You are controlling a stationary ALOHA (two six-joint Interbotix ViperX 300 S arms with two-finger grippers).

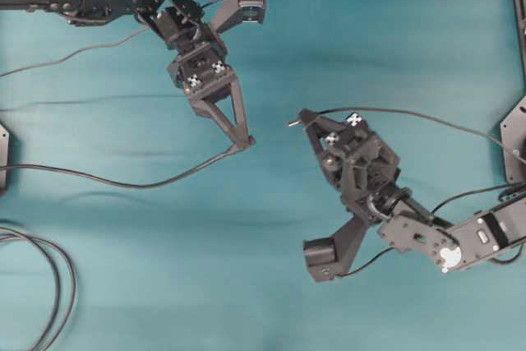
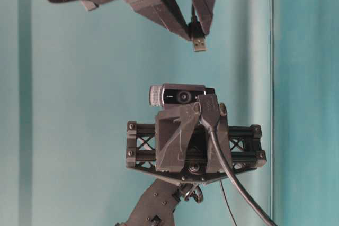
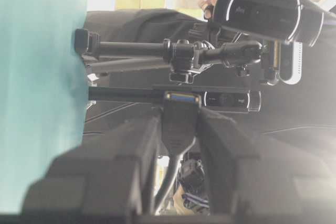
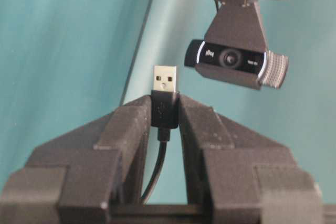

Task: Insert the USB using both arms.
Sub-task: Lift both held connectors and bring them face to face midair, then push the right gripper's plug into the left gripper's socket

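Observation:
The USB, a silvery metal tip on a dark body, sticks out from between the fingertips of my right gripper, which is shut on its body. Overhead, the right gripper points up-left with the USB at its tip. My left gripper points down-right toward it and is shut on a dark socket whose blue-lined mouth faces forward. A small gap separates the two tips. In the table-level view the USB hangs above the socket.
The socket's thin cable trails left across the teal cloth. The USB's cable runs right. A thicker black cable loop lies at the lower left. Black fixtures stand at the right edge and the left edge.

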